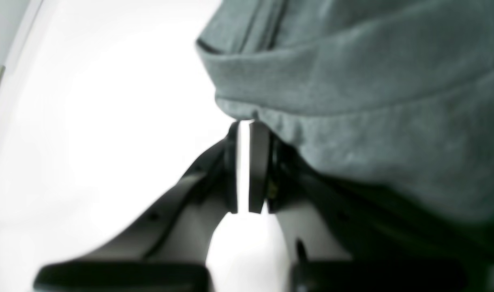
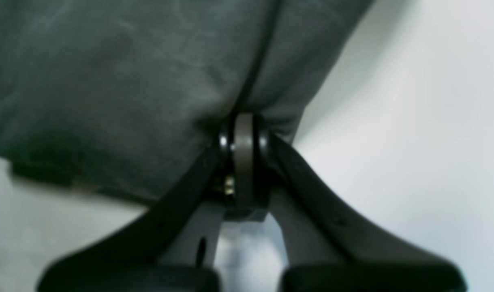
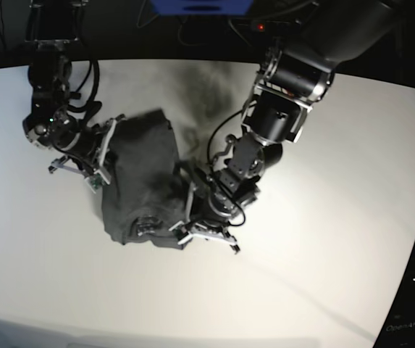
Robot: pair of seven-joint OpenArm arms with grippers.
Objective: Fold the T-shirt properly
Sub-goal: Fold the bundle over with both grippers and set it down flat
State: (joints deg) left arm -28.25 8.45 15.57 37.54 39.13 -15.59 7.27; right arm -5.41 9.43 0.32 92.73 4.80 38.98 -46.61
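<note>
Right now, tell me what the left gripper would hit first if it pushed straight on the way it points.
The T-shirt. The left gripper is nearly shut, its tips right at the folded grey edge, seemingly already touching. Cloth fills the line ahead; how far the white table lies behind it is unclear.

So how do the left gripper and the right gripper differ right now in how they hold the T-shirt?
The left gripper shows a thin bright slit between its pads, cloth caught only at the tips; the right gripper is pressed fully shut, no gap. In the base view the left grips the T-shirt at its near edge, the right at its far side. Both pinch the same dark cloth.
</note>
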